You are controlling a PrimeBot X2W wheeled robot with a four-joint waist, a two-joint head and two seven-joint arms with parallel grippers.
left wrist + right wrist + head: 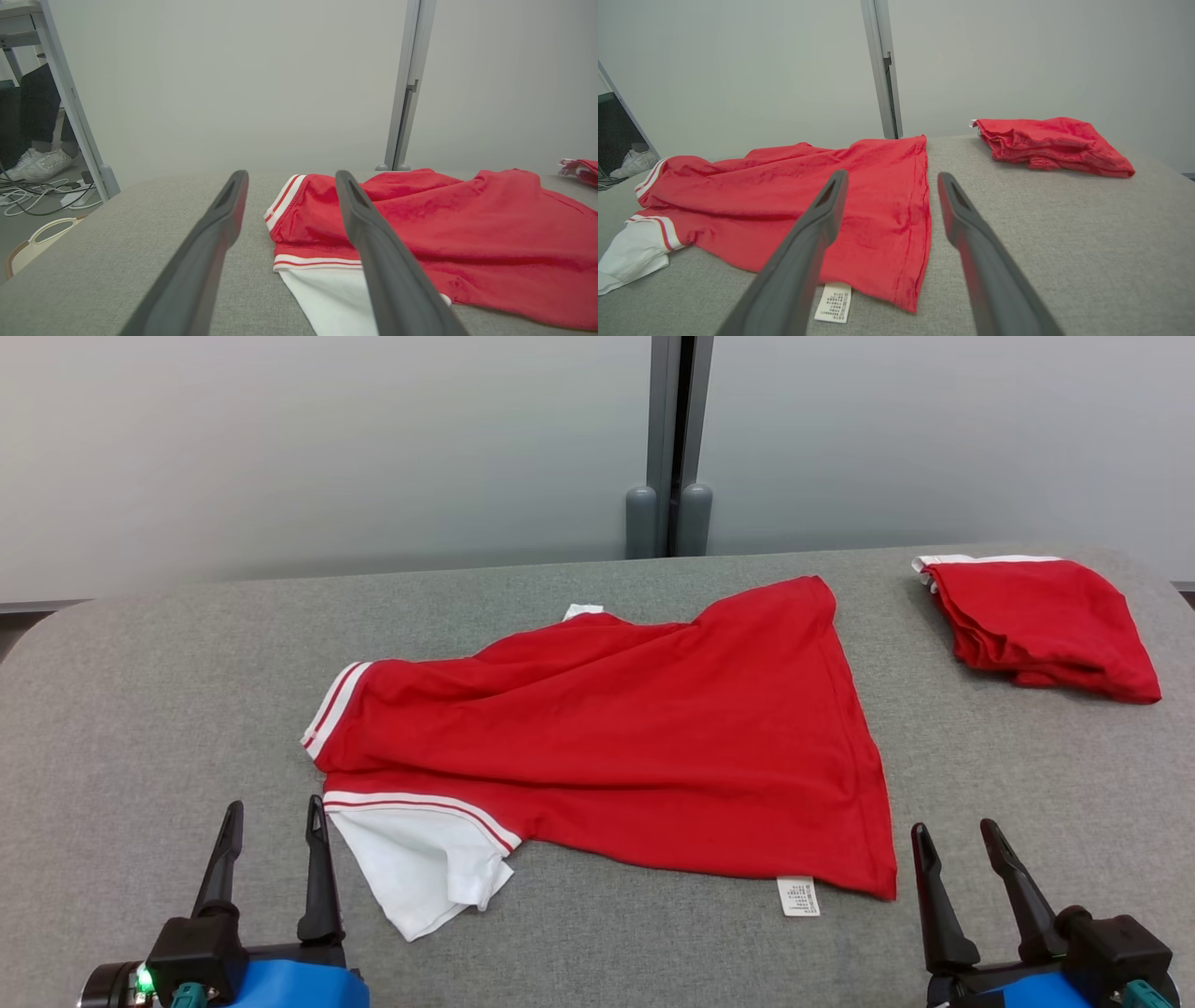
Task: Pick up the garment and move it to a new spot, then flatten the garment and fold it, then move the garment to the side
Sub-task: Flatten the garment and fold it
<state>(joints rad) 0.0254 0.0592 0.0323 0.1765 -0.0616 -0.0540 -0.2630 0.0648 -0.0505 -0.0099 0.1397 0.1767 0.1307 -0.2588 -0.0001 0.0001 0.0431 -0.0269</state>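
Observation:
A red garment (pixel 644 737) with white striped cuffs and a white inner part lies rumpled across the middle of the grey table (pixel 159 709). Its white care label (pixel 798 896) pokes out at the near hem. My left gripper (pixel 274 812) stands open at the lower left, just short of the garment's white sleeve end (pixel 420 868). My right gripper (pixel 957 833) stands open at the lower right, beside the garment's hem corner. In the left wrist view the garment (pixel 444 233) lies beyond the open left gripper (pixel 289 179). The right wrist view shows the garment (pixel 808 191) ahead of the right gripper (pixel 892 179).
A second red garment (pixel 1036 621), folded, sits at the table's far right corner, also as the folded garment (pixel 1050 142) in the right wrist view. A grey wall with a vertical post (pixel 677 439) rises behind the table. White shoes (pixel 39 163), cables and a bag lie on the floor to the left.

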